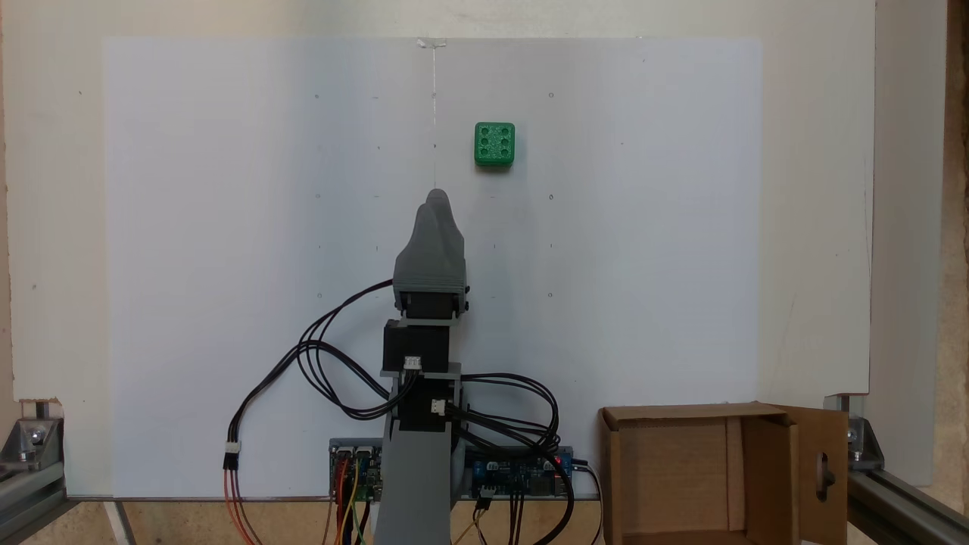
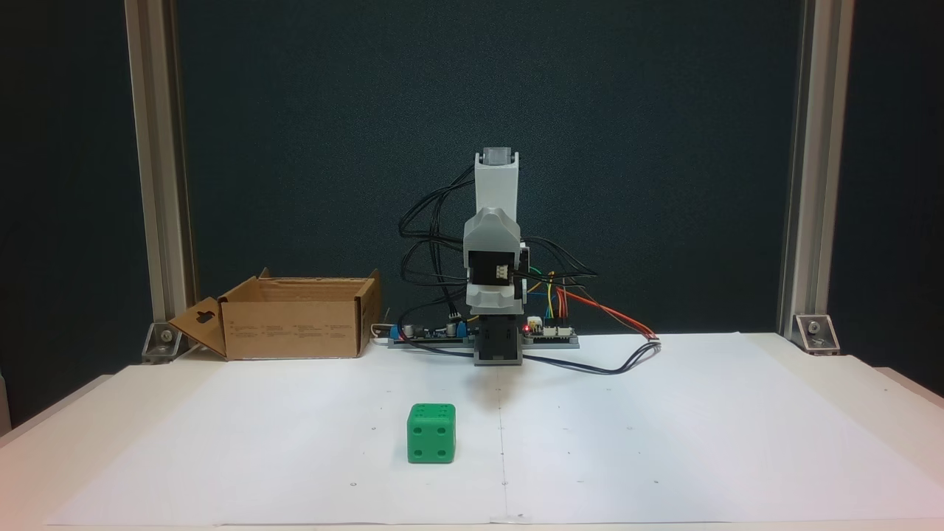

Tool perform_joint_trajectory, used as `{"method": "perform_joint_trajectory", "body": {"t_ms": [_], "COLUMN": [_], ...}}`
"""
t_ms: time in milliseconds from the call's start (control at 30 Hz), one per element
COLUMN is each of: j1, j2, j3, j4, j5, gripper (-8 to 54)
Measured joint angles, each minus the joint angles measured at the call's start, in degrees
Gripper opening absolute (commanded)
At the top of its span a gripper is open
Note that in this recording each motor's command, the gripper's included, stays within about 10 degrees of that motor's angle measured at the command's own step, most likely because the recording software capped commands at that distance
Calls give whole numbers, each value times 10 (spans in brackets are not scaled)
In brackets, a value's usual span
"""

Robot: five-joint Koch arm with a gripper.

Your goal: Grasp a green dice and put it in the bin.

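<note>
Green dice (image 1: pixel 494 144) sits alone on the white surface (image 1: pixel 227 227), ahead of the pincer (image 1: pixel 437 198) and slightly right in that fixed view; pincer grips nothing, its gap untellable; bin (image 1: pixel 681 469) waits beside the arm's base.

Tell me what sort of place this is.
Likely a hobby robotics test bench: bare circuit boards with loose wiring behind the arm, aluminium frame posts, and a white sheet marked with small dots.
</note>
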Motion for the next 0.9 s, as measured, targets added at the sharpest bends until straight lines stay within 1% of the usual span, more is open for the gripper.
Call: {"method": "perform_joint_trajectory", "body": {"t_ms": [167,900], "j1": [37,38], "j2": [0,0], "j3": [0,0], "j4": [31,31], "j5": [0,0], "gripper": [444,444]}}
